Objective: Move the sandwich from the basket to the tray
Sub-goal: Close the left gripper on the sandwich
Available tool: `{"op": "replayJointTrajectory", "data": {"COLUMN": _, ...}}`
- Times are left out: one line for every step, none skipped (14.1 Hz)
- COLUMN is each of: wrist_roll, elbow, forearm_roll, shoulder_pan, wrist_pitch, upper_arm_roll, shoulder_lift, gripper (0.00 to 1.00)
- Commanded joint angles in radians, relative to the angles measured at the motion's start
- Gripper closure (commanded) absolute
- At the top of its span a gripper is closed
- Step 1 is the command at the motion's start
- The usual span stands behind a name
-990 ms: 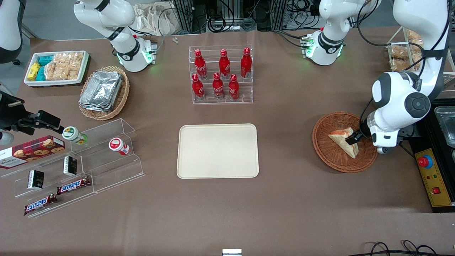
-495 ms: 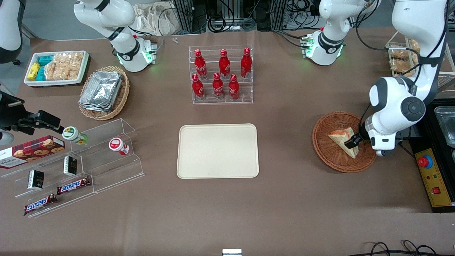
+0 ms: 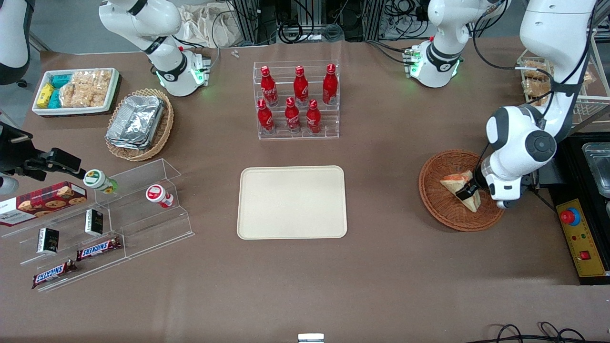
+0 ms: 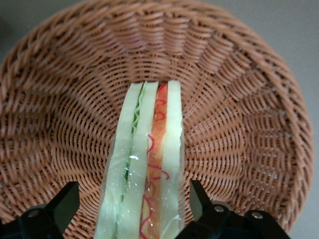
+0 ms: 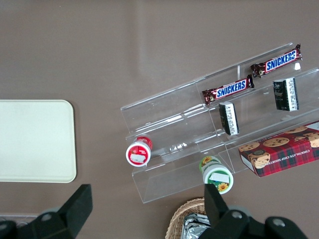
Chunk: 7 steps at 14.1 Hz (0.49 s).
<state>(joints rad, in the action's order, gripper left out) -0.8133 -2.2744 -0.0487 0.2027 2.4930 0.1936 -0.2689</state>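
The sandwich (image 3: 455,183) (image 4: 144,164), a wrapped wedge with pale bread and red and green filling at its edge, lies in the round reddish-brown basket (image 3: 438,205) (image 4: 60,99) toward the working arm's end of the table. My left gripper (image 3: 464,193) (image 4: 132,206) is down in the basket and open, one black finger on each side of the wedge. One finger sits close to the wrap and the other stands a little apart from it. The cream tray (image 3: 291,202) (image 5: 35,139) lies flat at the table's middle with nothing on it.
A clear rack of red bottles (image 3: 296,100) stands farther from the front camera than the tray. A yellow box with a red stop button (image 3: 582,236) lies beside the basket at the table's edge. A tan basket of foil containers (image 3: 139,125) and a clear snack shelf (image 3: 109,214) sit toward the parked arm's end.
The left arm has lowered, bringing the gripper down toward the sandwich. The sandwich and basket have not moved.
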Motion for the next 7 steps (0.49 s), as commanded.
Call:
{"op": "replayJointTrajectory", "data": {"wrist_roll": -0.047, "elbow": -0.034, "forearm_roll": -0.023, "shoulder_pan": -0.009, "wrist_pitch": 0.047, "upper_arm_roll": 0.0, "shoulder_lift": 0.01, "gripper": 0.08}}
{"op": "replayJointTrajectory", "data": {"wrist_roll": -0.038, "elbow": -0.033, "forearm_roll": -0.025, "shoulder_pan": -0.009, "wrist_pitch": 0.046, "upper_arm_roll": 0.0, "shoulder_lift": 0.013, "gripper": 0.4}}
{"op": "replayJointTrajectory", "data": {"wrist_roll": -0.03, "elbow": -0.028, "forearm_roll": -0.025, "shoulder_pan": -0.009, "wrist_pitch": 0.043, "upper_arm_roll": 0.0, "shoulder_lift": 0.016, "gripper": 0.67}}
{"op": "replayJointTrajectory", "data": {"wrist_roll": -0.029, "elbow": -0.024, "forearm_roll": -0.026, "shoulder_pan": -0.009, "wrist_pitch": 0.04, "upper_arm_roll": 0.001, "shoulder_lift": 0.019, "gripper": 0.73}}
{"op": "replayJointTrajectory", "data": {"wrist_roll": -0.029, "elbow": -0.022, "forearm_roll": -0.026, "shoulder_pan": -0.009, "wrist_pitch": 0.035, "upper_arm_roll": 0.001, "shoulder_lift": 0.023, "gripper": 0.82}}
{"op": "replayJointTrajectory", "data": {"wrist_roll": -0.029, "elbow": -0.019, "forearm_roll": -0.026, "shoulder_pan": -0.009, "wrist_pitch": 0.027, "upper_arm_roll": 0.003, "shoulder_lift": 0.031, "gripper": 0.89}}
{"op": "replayJointTrajectory", "data": {"wrist_roll": -0.029, "elbow": -0.017, "forearm_roll": -0.025, "shoulder_pan": -0.009, "wrist_pitch": 0.012, "upper_arm_roll": 0.004, "shoulder_lift": 0.043, "gripper": 0.91}}
